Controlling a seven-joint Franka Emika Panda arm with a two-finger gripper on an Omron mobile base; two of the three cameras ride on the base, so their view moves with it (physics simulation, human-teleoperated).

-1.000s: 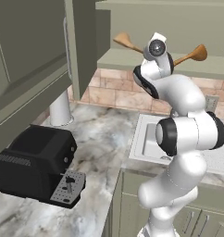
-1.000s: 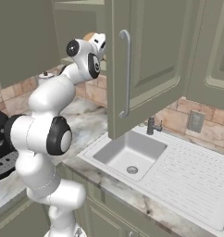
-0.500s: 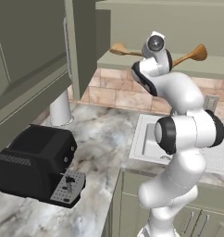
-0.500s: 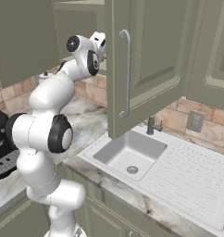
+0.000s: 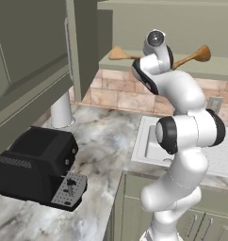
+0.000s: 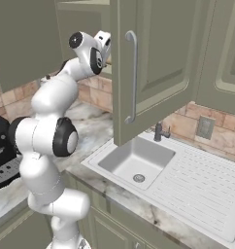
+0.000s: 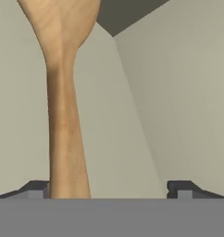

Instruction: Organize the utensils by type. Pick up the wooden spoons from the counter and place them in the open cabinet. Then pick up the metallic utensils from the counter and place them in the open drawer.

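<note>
My gripper (image 7: 109, 189) is raised into the open cabinet (image 5: 224, 70), its jaws wide open. One wooden spoon (image 7: 63, 115) lies on the shelf between the fingertips, close beside the left fingertip (image 7: 36, 187) and well clear of the right one. In the left base view this spoon's bowl (image 5: 117, 53) sticks out left of the hand. A second wooden spoon (image 5: 197, 55) rests on the same shelf to the right. In the right base view the hand (image 6: 104, 43) disappears behind the cabinet door (image 6: 153, 63). The metallic utensils and the drawer are out of view.
Below, the marbled counter (image 5: 101, 136) carries a black appliance (image 5: 36, 164) at the left and a white cylinder (image 5: 61, 110) by the backsplash. A white sink (image 6: 134, 163) with drainboard (image 6: 202, 180) lies to the right. The open cabinet door hangs close to the arm.
The jaws have gone from nearly shut to wide open. The left wooden spoon has dropped from a raised tilt to lie flat on the shelf. The hand moved slightly deeper in.
</note>
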